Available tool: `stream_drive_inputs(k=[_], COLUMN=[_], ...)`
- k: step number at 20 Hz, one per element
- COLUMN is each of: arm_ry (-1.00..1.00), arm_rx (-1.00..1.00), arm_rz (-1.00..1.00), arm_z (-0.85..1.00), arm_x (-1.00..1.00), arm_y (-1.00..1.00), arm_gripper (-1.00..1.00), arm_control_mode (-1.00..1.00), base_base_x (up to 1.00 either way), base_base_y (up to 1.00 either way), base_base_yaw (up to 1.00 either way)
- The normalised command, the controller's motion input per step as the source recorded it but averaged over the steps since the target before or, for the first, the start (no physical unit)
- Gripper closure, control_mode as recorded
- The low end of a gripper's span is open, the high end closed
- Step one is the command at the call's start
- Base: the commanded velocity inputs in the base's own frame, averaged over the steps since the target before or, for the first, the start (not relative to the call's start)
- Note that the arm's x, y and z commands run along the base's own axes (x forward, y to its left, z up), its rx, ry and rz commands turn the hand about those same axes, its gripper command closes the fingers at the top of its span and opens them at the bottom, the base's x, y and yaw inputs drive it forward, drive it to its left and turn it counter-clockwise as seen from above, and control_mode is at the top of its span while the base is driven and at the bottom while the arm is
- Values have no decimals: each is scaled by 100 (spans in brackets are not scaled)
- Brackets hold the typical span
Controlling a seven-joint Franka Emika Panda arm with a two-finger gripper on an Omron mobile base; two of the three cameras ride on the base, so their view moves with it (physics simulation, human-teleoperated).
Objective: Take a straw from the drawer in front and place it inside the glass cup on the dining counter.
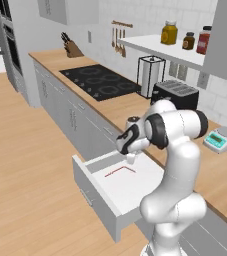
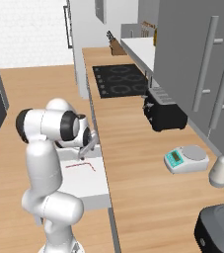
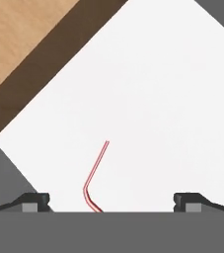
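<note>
The drawer [image 1: 92, 192] stands pulled out below the wood counter, its white inside [image 2: 91, 185] showing. A thin red-pink straw [image 1: 120, 171] with a bent end lies flat on the drawer floor, also seen as a red line [image 2: 81, 166]. My gripper [image 1: 131, 159] hangs just above the drawer, pointing down, over the straw's far end. In the hand view the straw [image 3: 94, 173] lies between the wide-apart fingertips, nearer the left one, with the gripper [image 3: 111, 200] open and holding nothing. The glass cup and the dining counter are out of view.
Along the tiled wall runs a wood counter [image 1: 130, 107] with a black cooktop [image 1: 99, 80], a toaster [image 1: 175, 94], a kitchen scale [image 2: 185, 159] and a knife block [image 1: 72, 48]. A shelf [image 1: 155, 47] carries jars. Open wood floor [image 1: 30, 165] lies left of the drawer.
</note>
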Motion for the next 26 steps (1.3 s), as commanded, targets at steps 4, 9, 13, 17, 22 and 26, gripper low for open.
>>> stream_drive_inputs(k=[4, 9, 13, 17, 22, 26], arm_ry=[0, 1, 0, 0, 0, 0], arm_rx=[0, 0, -2, -4, -2, 0], arm_rz=[-33, -25, -30, -35, -36, -33], arm_z=[-33, -58, -76, -68, -58, -41], arm_x=[11, -3, -12, 0, 2, 25], arm_y=[100, 81, 28, 3, 33, 36], arm_gripper=[-100, -100, -100, -100, -100, -100], arm_control_mode=[-100, -100, -100, -100, -100, -100], base_base_x=[0, 0, 0, 0, 0, 0], base_base_y=[0, 0, 0, 0, 0, 0], base_base_yaw=[0, 0, 0, 0, 0, 0])
